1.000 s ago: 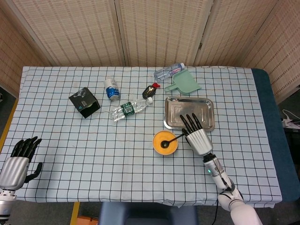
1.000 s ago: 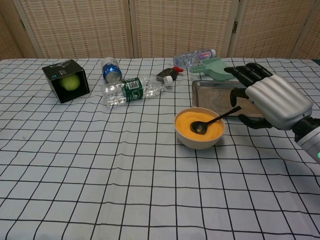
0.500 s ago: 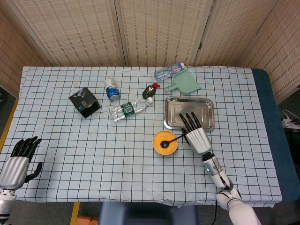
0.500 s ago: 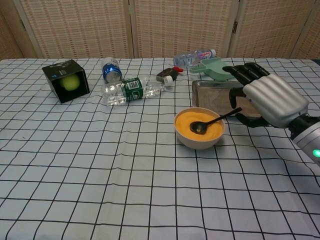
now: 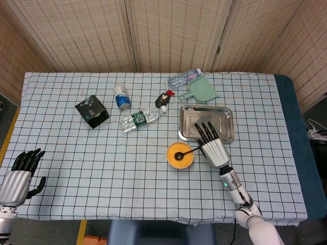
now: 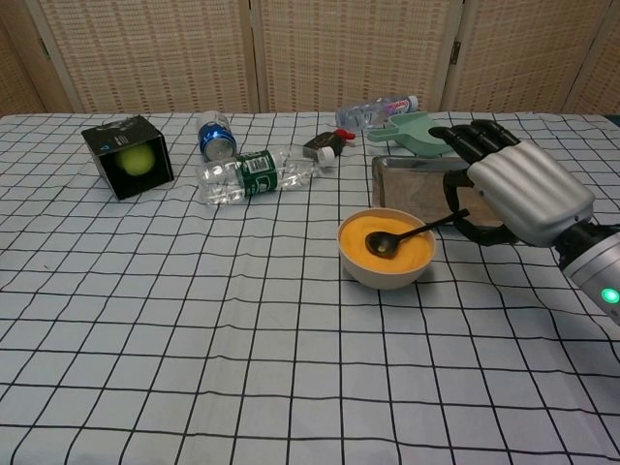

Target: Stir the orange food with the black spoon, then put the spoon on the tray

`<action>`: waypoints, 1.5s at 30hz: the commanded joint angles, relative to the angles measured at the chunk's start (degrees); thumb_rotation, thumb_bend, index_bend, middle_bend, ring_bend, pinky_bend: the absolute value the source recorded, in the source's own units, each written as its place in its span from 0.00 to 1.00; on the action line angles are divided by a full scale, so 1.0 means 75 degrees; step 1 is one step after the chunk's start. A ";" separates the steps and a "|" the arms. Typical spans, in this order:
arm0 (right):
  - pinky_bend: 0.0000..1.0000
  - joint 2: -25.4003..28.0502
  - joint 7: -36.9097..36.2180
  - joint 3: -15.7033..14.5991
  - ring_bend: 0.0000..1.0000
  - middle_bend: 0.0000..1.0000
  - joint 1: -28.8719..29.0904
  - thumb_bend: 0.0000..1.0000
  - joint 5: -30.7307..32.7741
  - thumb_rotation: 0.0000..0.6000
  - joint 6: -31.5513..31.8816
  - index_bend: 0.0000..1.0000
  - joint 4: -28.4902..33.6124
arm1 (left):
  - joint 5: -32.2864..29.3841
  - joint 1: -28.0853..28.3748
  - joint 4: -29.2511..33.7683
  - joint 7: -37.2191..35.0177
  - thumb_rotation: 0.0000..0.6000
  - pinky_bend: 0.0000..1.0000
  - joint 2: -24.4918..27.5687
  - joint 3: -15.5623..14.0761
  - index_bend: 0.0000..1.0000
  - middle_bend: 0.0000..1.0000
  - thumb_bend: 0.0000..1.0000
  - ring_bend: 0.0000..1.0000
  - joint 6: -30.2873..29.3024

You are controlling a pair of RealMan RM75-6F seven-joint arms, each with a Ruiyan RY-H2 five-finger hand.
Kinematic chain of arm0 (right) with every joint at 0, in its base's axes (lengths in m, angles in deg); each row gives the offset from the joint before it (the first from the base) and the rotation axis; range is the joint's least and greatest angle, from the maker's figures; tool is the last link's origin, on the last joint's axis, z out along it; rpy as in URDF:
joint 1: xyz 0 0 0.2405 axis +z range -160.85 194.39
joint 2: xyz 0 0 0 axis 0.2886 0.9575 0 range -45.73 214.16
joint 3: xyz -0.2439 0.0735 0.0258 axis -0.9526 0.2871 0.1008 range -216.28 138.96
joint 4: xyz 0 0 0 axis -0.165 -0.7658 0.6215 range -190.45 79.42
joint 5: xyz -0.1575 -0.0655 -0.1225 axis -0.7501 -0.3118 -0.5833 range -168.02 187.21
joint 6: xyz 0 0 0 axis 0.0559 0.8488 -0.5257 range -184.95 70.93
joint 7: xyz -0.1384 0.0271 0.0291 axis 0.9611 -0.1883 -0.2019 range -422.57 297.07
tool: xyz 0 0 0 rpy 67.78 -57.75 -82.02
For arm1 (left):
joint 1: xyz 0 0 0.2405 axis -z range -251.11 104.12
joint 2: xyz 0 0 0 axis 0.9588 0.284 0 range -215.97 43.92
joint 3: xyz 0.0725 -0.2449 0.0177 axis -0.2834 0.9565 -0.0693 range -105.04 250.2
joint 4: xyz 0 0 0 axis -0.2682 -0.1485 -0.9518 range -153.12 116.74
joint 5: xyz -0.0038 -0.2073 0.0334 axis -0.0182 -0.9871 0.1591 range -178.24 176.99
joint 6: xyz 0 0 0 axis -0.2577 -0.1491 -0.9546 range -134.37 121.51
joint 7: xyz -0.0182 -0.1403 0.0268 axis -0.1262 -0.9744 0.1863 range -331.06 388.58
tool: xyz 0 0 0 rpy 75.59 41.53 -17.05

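Chest view: black spoon (image 6: 415,232) handle under right hand (image 6: 518,189) fingers, grip unclear, bowl end in orange food (image 6: 385,245)

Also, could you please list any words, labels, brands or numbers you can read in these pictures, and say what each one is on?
No text can be read.
Green label on the lying clear bottle: print too small to read.
Blue label on the small bottle: blurred.
Pink label on the far bottle: blurred.
Black box: shows a yellow-green ball, top marks illegible.
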 commanded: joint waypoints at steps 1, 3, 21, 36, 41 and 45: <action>0.00 -0.0001 0.0006 -0.0012 0.00 0.00 -0.0001 0.29 -0.0003 1.00 0.0012 0.60 0.0006 | 0.0012 -0.0003 0.0002 -0.0001 1.00 0.04 0.0002 -0.0003 0.00 0.00 0.46 0.00 -0.0012; 0.00 -0.0001 0.0015 -0.0025 0.00 0.00 -0.0003 0.30 -0.0008 1.00 0.0014 0.60 0.0009 | 0.0022 -0.0006 0.0006 -0.0002 1.00 0.04 0.0003 -0.0007 0.00 0.00 0.46 0.00 -0.0018; 0.00 0.0100 -0.0120 -0.0052 0.00 0.01 0.0062 0.46 -0.0012 1.00 0.0238 0.77 0.0124 | 0.0067 -0.0010 0.0006 0.0001 1.00 0.04 0.0006 -0.0022 0.00 0.00 0.46 0.00 -0.0047; 0.00 0.1973 0.0757 -0.0438 0.00 0.08 0.0909 0.54 -0.0594 1.00 0.0138 0.97 0.1958 | 0.0180 0.0047 0.0001 0.0065 1.00 0.04 -0.0048 -0.0072 0.00 0.00 0.46 0.00 0.0014; 0.00 0.3008 0.2021 -0.0500 0.00 0.09 0.1119 0.55 -0.0715 1.00 -0.0340 0.99 0.3763 | 0.0216 0.0080 0.0026 0.0113 1.00 0.04 -0.0070 -0.0092 0.00 0.00 0.46 0.00 0.0058; 0.00 0.3706 0.3038 -0.0478 0.00 0.10 0.1257 0.56 -0.0666 1.00 -0.0969 1.00 0.5067 | 0.0271 0.0082 0.0050 0.0076 1.00 0.04 -0.0062 -0.0096 0.00 0.00 0.46 0.00 0.0011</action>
